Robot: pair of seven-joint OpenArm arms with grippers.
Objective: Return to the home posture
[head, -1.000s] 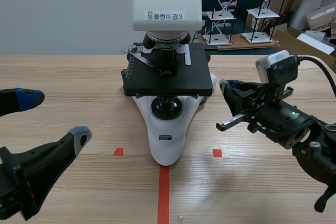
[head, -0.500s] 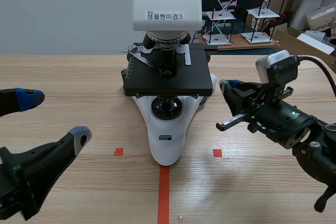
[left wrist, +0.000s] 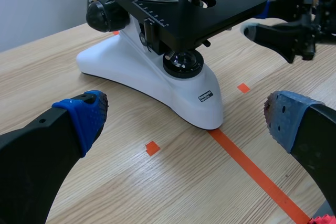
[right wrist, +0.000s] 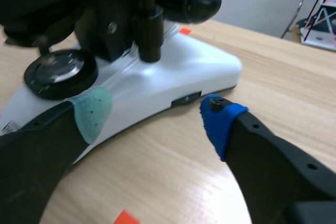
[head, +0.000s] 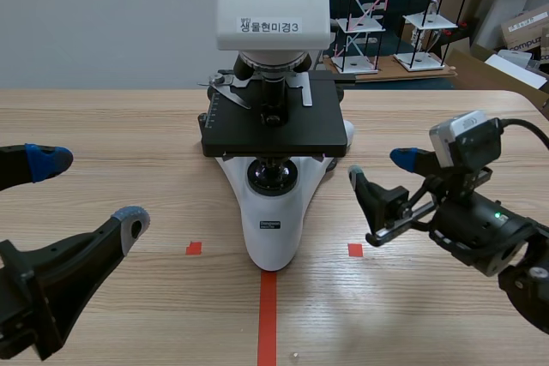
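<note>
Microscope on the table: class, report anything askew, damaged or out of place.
Nothing stands out: the white, black-staged microscope stands upright on the wooden table, with the left tool and right tool open, clear of it.

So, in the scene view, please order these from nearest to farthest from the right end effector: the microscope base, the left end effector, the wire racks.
1. Microscope base: just beside the right end effector, toward the middle.
2. Left end effector: across the table, on the other side.
3. Wire racks: behind the table's far edge.
</note>
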